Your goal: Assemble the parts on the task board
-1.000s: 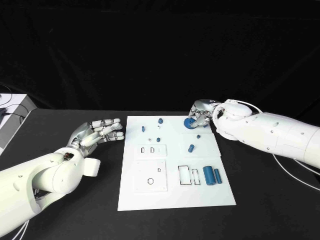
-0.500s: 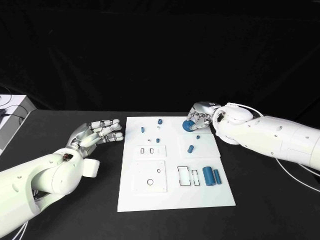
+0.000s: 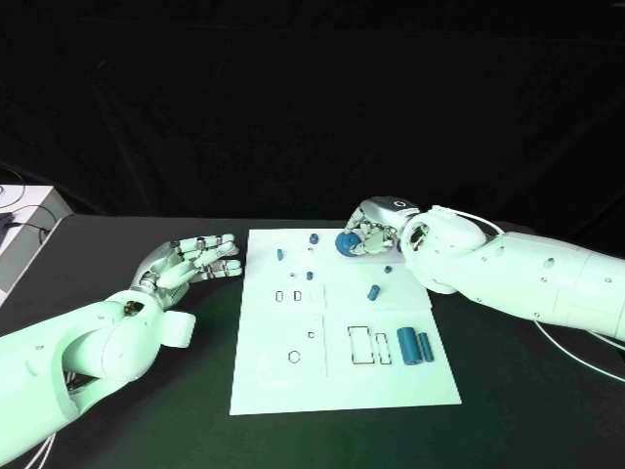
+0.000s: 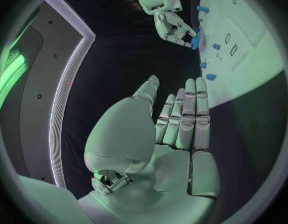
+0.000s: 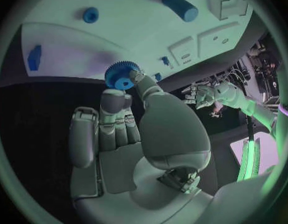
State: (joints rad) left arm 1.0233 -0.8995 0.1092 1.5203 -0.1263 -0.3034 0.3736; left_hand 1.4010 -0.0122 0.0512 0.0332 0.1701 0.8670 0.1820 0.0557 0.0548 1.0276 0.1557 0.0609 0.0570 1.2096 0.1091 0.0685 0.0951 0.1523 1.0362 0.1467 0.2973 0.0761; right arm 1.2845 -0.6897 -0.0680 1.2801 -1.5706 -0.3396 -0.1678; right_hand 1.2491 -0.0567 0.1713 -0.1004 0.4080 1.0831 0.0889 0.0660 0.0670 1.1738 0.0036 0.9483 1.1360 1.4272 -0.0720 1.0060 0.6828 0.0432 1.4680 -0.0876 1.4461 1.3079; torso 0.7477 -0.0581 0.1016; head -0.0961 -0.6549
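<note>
The right hand [image 3: 366, 233] pinches a blue gear [image 3: 350, 244] in its fingertips and has carried it leftward across the far end of the white board [image 3: 344, 391], probably toward a peg. The left hand [image 3: 188, 260] stays beside the board, fingers spread and holding nothing.

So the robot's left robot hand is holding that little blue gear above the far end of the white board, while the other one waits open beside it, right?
Not quite: the right robot hand holds the blue gear, pinched at its fingertips over the far end of the task board. The right wrist view shows this plainly. The left robot hand is the one waiting open beside the board, holding nothing.
</note>
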